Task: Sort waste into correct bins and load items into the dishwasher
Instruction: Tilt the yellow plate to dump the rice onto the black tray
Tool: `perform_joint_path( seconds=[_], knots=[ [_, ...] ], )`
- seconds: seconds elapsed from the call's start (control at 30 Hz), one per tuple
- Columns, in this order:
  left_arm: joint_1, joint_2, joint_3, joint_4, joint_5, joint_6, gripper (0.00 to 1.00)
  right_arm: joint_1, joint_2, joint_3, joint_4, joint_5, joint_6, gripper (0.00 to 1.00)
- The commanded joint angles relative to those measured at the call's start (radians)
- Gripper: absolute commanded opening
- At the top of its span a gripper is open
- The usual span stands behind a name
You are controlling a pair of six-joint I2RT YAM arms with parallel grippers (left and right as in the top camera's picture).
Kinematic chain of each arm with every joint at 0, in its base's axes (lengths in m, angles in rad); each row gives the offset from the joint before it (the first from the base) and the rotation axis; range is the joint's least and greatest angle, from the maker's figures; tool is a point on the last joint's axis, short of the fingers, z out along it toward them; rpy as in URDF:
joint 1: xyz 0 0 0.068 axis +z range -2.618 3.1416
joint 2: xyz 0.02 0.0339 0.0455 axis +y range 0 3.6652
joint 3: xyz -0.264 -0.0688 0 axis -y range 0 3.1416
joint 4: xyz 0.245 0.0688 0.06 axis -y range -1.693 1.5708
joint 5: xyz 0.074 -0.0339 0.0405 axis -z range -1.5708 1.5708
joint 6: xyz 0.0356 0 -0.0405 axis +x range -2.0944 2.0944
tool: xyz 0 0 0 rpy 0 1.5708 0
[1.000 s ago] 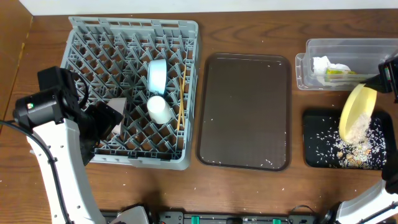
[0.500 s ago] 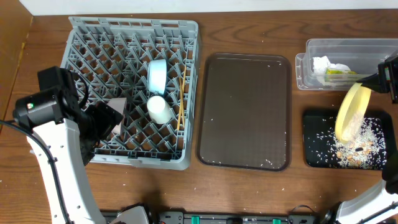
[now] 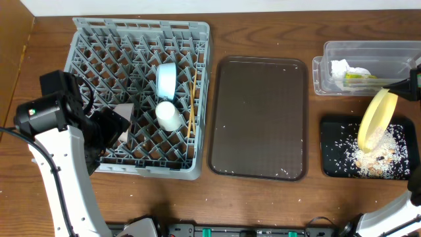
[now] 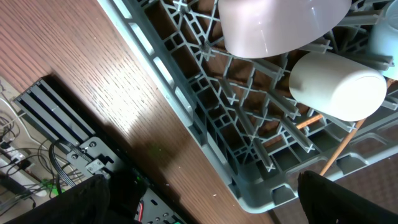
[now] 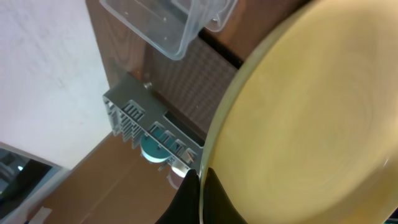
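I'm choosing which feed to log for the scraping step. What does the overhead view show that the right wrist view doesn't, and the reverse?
Only overhead: the black tray with rice scraps on it, and the napkin inside the clear tub. Only right wrist: a close look at the right pincer shut on the rim of the yellow plate. Both: that tilted plate, the clear tub and the grey dish rack.

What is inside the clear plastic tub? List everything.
A crumpled white napkin and a green-and-yellow wrapper lie inside the clear tub. Its near right corner is hidden by the right gripper holding the yellow plate, so anything there cannot be seen.
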Motion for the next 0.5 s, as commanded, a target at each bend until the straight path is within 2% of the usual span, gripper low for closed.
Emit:
perform_joint_path(
  seconds=[0.0, 0.13, 0.23, 0.47],
  knots=[
    [0.004, -0.002, 0.001, -0.006, -0.016, 0.01, 0.98, -0.017, -0.021, 0.016, -0.003, -0.037, -0.025, 0.01],
    [0.004, -0.002, 0.001, -0.006, -0.016, 0.01, 0.98, -0.024, -0.021, 0.016, 0.014, -0.05, -0.024, 0.01],
    [0.004, -0.002, 0.001, -0.006, -0.016, 0.01, 0.98, -0.037, -0.021, 0.016, -0.004, -0.123, -0.111, 0.01],
    [0.004, -0.002, 0.001, -0.006, -0.016, 0.01, 0.98, -0.073, -0.021, 0.016, -0.058, -0.193, -0.145, 0.01]
  ],
)
